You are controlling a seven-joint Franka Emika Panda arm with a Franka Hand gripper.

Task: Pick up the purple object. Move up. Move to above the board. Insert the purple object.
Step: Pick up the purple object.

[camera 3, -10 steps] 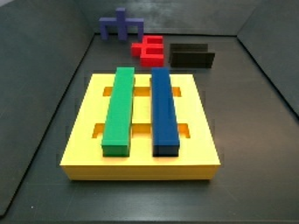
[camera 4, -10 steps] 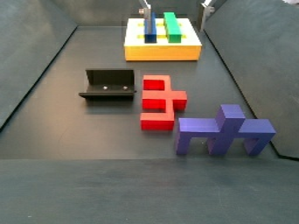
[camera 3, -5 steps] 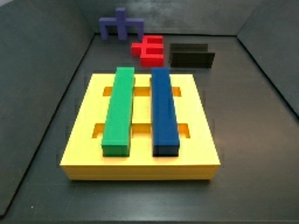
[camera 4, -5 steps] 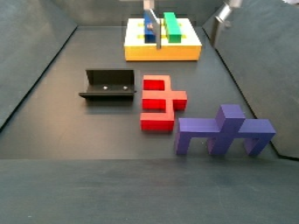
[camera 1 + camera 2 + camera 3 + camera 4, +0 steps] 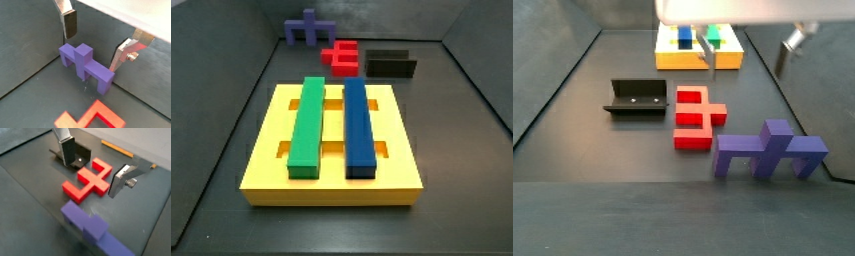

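Note:
The purple object (image 5: 770, 150) stands free on the dark floor; it also shows in a side view (image 5: 302, 28) and in both wrist views (image 5: 85, 65) (image 5: 93, 228). The gripper (image 5: 750, 50) is open and empty, hanging in the air between the board and the purple object, well above the floor. In a wrist view the gripper (image 5: 95, 42) frames the purple object from above without touching it. In a wrist view the gripper (image 5: 95, 167) has the red block between its fingers' lines of sight. The yellow board (image 5: 267, 150) (image 5: 671, 58) carries a green bar (image 5: 307, 122) and a dark-blue bar (image 5: 358, 120).
A red stepped block (image 5: 698, 115) (image 5: 342, 55) (image 5: 88, 180) lies next to the purple object. The black fixture (image 5: 636, 97) (image 5: 392, 64) (image 5: 79, 155) stands beside the red block. Dark walls close in the floor on the sides.
The gripper has moved away from over the board toward the red block and the purple object, and shows larger in the side view. The pieces have not moved.

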